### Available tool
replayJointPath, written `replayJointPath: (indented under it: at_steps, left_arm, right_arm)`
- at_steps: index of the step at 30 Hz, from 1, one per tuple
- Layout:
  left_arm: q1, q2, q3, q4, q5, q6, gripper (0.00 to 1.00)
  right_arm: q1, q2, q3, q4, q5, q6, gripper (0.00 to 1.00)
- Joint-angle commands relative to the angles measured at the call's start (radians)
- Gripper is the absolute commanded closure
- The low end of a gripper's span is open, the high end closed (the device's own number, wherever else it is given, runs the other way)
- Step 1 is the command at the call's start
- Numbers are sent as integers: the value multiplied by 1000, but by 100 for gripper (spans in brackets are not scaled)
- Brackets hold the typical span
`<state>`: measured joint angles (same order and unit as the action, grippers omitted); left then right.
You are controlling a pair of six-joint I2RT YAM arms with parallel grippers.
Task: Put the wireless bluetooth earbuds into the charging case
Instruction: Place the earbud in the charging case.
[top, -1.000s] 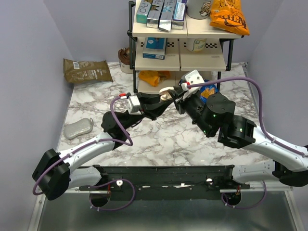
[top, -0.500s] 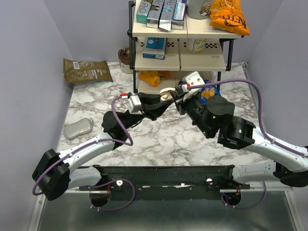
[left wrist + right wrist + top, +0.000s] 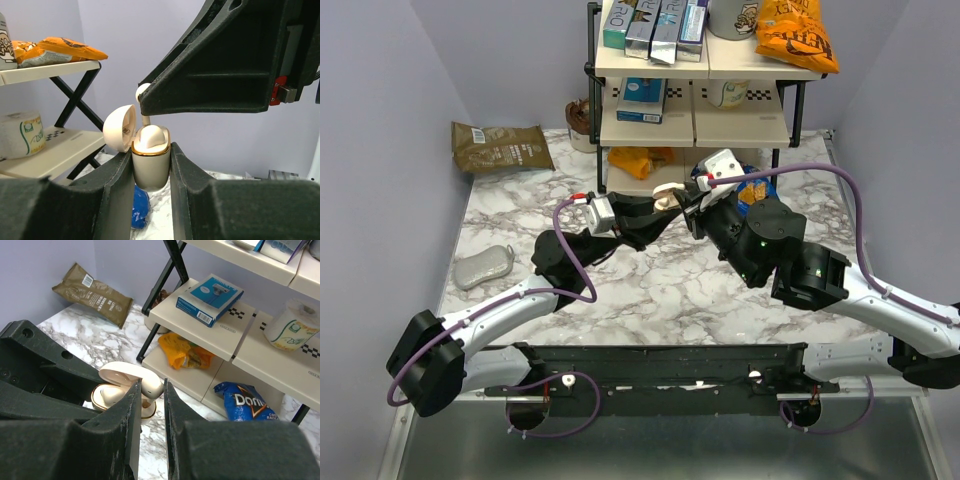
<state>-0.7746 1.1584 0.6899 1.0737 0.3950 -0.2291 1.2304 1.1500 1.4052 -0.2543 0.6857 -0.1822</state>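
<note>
Two arms rise from a black rail (image 3: 660, 380) at the near edge of a marble-patterned table (image 3: 670, 295) and reach inward to meet above its middle. The left gripper (image 3: 150, 152) is clamped on the charging case (image 3: 150, 176), holding it upright off the table with the hinged lid (image 3: 120, 128) swung open to one side. One cream-white earbud (image 3: 150, 137) sits in the case, its rounded top showing above the gold rim. Directly above it, the right gripper (image 3: 151, 388) has its fingers drawn close together on a second cream-white earbud (image 3: 144, 92). This bud's stem points down at the open case, just behind the seated bud (whether the stem tip has entered its socket cannot be told). Off to the left, a grey pouch (image 3: 485, 266) lies on the table, well apart from both grippers. Farther back stands a shelf rack (image 3: 695, 95) with a blue chip bag (image 3: 245, 400) at its foot. Its shelves carry an orange packet (image 3: 187, 352), a blue box (image 3: 210, 299) and a paper roll (image 3: 287, 330). An orange snack bag (image 3: 798, 38) lies on the top shelf, and a brown bag (image 3: 500, 147) rests at the far left corner.
</note>
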Motion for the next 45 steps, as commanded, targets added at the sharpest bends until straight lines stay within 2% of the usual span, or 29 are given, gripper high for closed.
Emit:
replayJointPath:
  at_steps: [1, 10, 21, 40, 45]
  left_arm:
    - [-5, -28, 33, 61, 5, 8, 100]
    - [-6, -25, 74, 6, -33, -78, 100]
    - [-6, -22, 123, -70, -47, -95, 100]
    - [-6, -14, 151, -170, -31, -72, 100]
    - [-6, -11, 157, -170, -25, -73, 100]
  right_arm:
    - [7, 10, -17, -36, -11, 23, 99]
    - [7, 8, -43, 30, 37, 3, 99]
    - [7, -15, -37, 200, 97, -135, 99]
    - [7, -45, -8, 277, 80, -206, 99]
    - [7, -46, 21, 198, 16, -160, 99]
